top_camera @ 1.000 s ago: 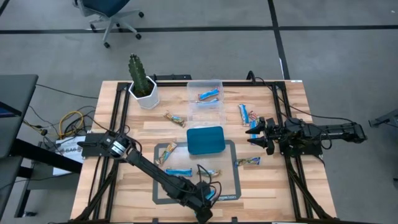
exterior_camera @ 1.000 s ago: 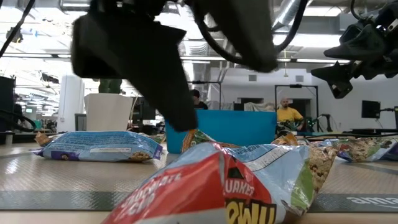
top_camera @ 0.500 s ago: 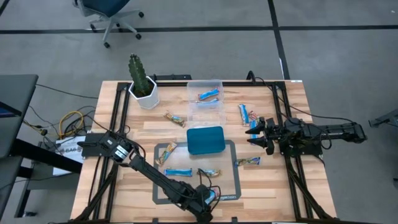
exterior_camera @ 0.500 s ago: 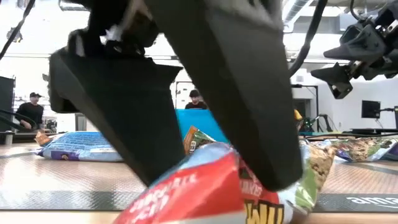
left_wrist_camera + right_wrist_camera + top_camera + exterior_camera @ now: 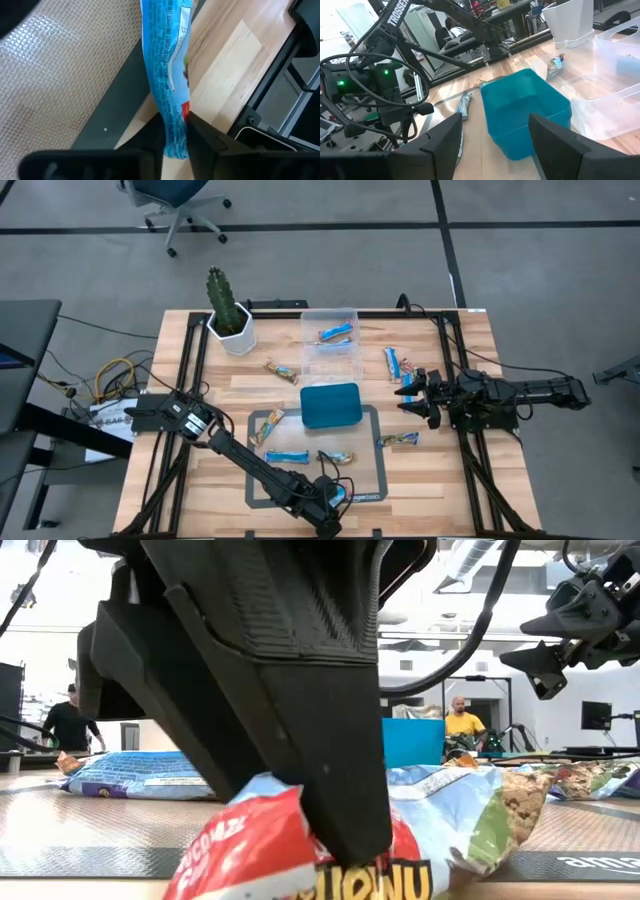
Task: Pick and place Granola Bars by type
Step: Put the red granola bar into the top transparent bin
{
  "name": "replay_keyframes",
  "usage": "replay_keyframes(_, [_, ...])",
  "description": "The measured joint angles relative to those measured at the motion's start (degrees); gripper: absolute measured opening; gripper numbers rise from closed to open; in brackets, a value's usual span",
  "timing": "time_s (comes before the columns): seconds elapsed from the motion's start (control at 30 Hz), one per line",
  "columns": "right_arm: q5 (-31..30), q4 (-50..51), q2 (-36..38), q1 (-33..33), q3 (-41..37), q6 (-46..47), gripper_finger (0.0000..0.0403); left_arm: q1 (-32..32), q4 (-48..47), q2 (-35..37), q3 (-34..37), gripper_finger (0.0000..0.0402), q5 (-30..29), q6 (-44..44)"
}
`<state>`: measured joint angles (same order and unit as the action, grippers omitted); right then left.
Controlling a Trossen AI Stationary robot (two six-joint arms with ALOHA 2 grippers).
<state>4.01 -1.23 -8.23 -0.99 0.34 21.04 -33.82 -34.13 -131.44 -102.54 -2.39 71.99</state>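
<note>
- Since 1 s ago I've dropped the left gripper [image 5: 333, 498] onto a blue bar [image 5: 167, 80] at the mat's [image 5: 372, 420] front edge, fingers clamped on it.
- Right gripper [image 5: 408, 397] hovers right of the teal tray [image 5: 330, 404], fingers apart.
- Other bars scattered on the table [image 5: 470, 480].

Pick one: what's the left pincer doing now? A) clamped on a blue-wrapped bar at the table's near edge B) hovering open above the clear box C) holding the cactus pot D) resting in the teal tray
A: the left wrist view shows the left pincer with its fingers closed on the end of a blue-wrapped bar, at the edge of the grey mat.
</note>
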Motion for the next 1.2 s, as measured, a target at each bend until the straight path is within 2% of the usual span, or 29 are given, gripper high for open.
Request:
replay_keyframes(0.13, [0.02, 0.02, 0.00, 0.00, 0.02, 0.00, 0.0221, 0.01, 0.01, 0.01, 0.00, 0.0038, 0.14, -0.18])
replay_keyframes(0.43, [0.02, 0.04, 0.00, 0.00, 0.02, 0.00, 0.0221, 0.02, -0.01, 0.00, 0.00, 0.0062, 0.20, -0.17])
replay_keyframes(0.73, [0.02, 0.04, 0.00, 0.00, 0.00, 0.00, 0.0221, 0.00, 1.07, 0.00, 0.00, 0.0039, -1.09, -0.17])
replay_keyframes(1.07, [0.04, 0.04, 0.00, 0.00, 0.02, 0.00, 0.0221, -0.86, 5.02, 0.21, 0.00, 0.0039, -5.06, 0.24])
replay_keyframes(1.2, [0.04, 0.04, 0.00, 0.00, 0.02, 0.00, 0.0221, -1.27, 5.22, 1.70, 0.00, 0.0039, -8.30, 0.24])
